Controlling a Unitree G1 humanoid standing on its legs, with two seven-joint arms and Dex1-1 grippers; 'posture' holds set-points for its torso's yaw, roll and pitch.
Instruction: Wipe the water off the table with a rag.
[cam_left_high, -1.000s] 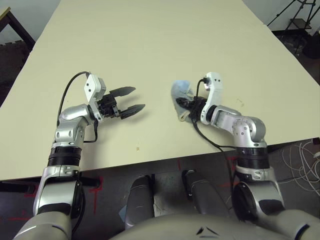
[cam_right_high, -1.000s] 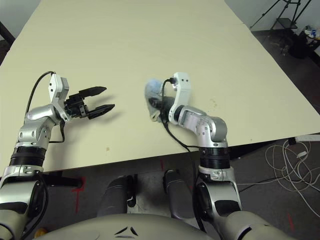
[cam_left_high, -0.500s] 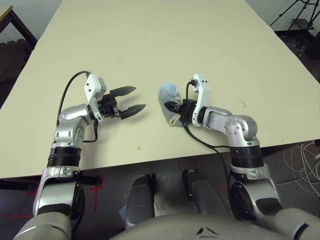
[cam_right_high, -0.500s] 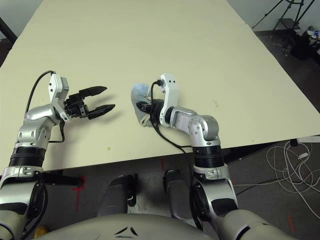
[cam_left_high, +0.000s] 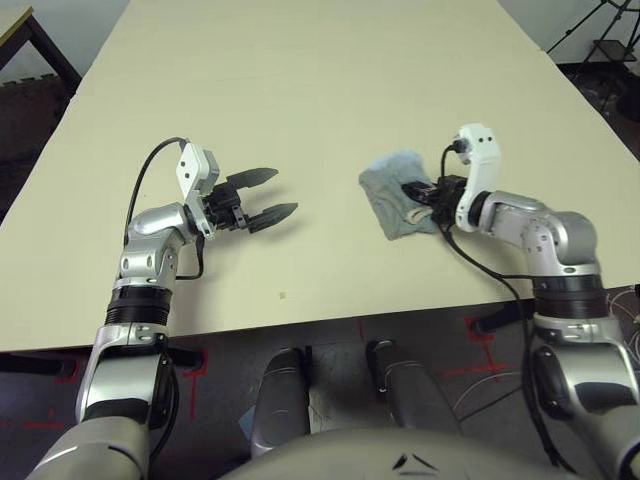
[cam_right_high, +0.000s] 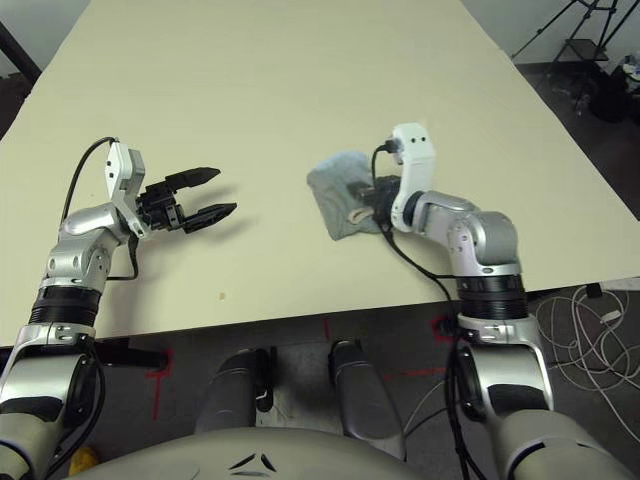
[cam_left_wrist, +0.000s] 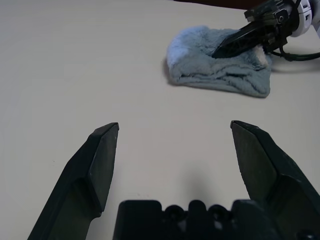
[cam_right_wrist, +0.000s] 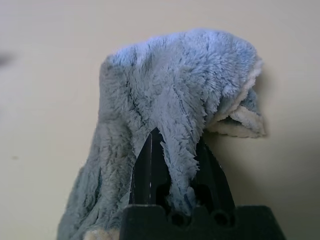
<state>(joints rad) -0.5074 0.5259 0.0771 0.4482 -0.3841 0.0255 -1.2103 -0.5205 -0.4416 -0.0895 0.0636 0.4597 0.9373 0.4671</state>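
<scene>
The blue-grey rag lies bunched on the cream table, right of centre near the front. My right gripper is shut on a fold of it, with the black fingers pinching the pile from the right side and the cream hem beside them. My left gripper hovers open and empty over bare table about a hand's width left of the rag. The water is hidden from me.
A tiny tan speck sits near the table's front edge. A smaller dark-framed table stands off the far left corner. Cables and a tripod are on the floor at the right.
My right gripper swept the rag left toward the left gripper, then dragged it back right, ending further right than a second ago. The left gripper has stayed open in place.
</scene>
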